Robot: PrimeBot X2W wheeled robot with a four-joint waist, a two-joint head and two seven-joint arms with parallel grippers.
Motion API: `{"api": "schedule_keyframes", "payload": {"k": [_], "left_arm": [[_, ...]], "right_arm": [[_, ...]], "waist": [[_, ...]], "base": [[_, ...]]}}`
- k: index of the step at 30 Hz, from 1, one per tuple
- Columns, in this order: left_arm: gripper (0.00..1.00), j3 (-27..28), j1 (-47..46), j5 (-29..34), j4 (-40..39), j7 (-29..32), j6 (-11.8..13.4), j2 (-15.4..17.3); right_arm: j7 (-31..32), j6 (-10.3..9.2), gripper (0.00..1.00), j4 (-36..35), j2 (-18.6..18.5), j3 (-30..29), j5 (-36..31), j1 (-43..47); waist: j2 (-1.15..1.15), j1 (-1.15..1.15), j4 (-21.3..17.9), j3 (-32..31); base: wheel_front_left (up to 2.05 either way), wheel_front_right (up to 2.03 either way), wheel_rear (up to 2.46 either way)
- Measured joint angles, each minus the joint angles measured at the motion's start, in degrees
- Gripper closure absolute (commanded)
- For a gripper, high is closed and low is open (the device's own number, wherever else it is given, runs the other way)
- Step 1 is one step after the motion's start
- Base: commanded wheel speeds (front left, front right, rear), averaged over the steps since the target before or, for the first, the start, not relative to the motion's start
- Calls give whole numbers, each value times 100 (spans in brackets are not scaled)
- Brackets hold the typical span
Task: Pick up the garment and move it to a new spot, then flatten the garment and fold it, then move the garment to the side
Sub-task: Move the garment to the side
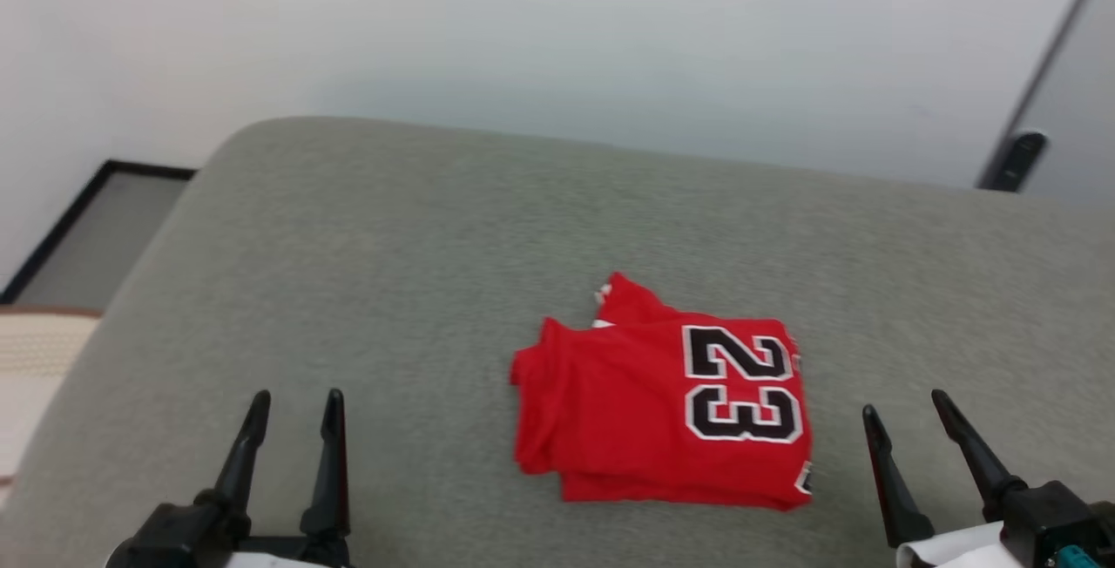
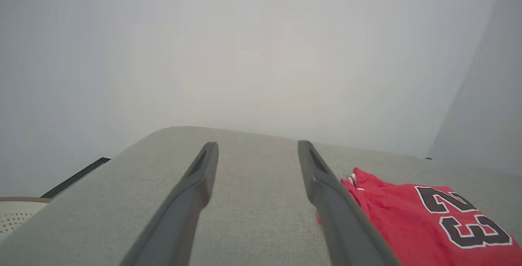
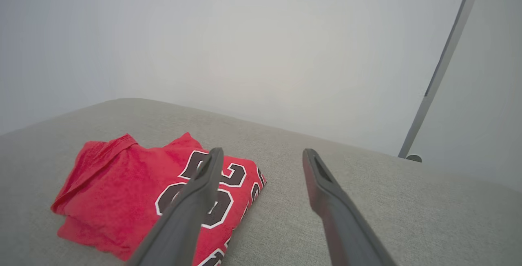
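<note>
left gripper, garment, digit tops rightward

Left gripper and right gripper: each bears two long, tapering, matte-black fingers with recessed inner faces, set on a black block mount. Beside the mount, white forearm casing; below the mount, a teal fitting.

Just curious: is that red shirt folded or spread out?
Folded: the garment lies as a compact stack on the grey cushion, layered edges showing.
</note>
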Motion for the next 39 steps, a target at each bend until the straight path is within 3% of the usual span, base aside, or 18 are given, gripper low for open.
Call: {"api": "schedule_keyframes", "payload": {"k": [7, 13, 20, 30, 36, 37, 38, 39], "left_arm": [[0, 54, 101, 68, -78, 0, 0, -93], [0, -210, 104, 71, -94, 0, 0, -134], [0, -636, -180, 8, -40, 0, 0, -194], [0, -928, -414, -114, 75, 0, 0, -266], [0, -971, -503, -167, 118, 0, 0, -281], [0, -972, -503, -181, 122, 0, 0, -283], [0, -970, -504, -199, 124, 0, 0, -283], [0, -967, -507, -227, 129, 0, 0, -283]], "right_arm": [[78, 0, 0, 769, -199, 129, 149, -154], [1360, 0, 0, 1332, -555, 361, 632, -861], [3353, 0, 0, 1726, -1047, 539, 1132, -1582], [5406, -7, 0, 1809, -990, 487, 1709, -2210], [6052, -9, 0, 1714, -961, 275, 1619, -2348], [6093, -9, 29, 1701, -950, 247, 1563, -2363], [6119, -9, 75, 1689, -926, 210, 1527, -2373], [6140, -9, 100, 1683, -903, 169, 1489, -2384]], "waist": [[0, 0, 497, -71], [0, 0, 739, -42], [0, 0, 981, 263], [0, 0, 1449, 772], [0, 0, 1658, 966], [0, 0, 1678, 985], [0, 0, 1693, 1001], [0, 0, 1702, 1012]], "base": [[0, 0, 0], [0, 0, 0], [0, 0, 0], [0, 0, 0], [0, 0, 0], [0, 0, 0], [0, 0, 0], [0, 0, 0]]}}
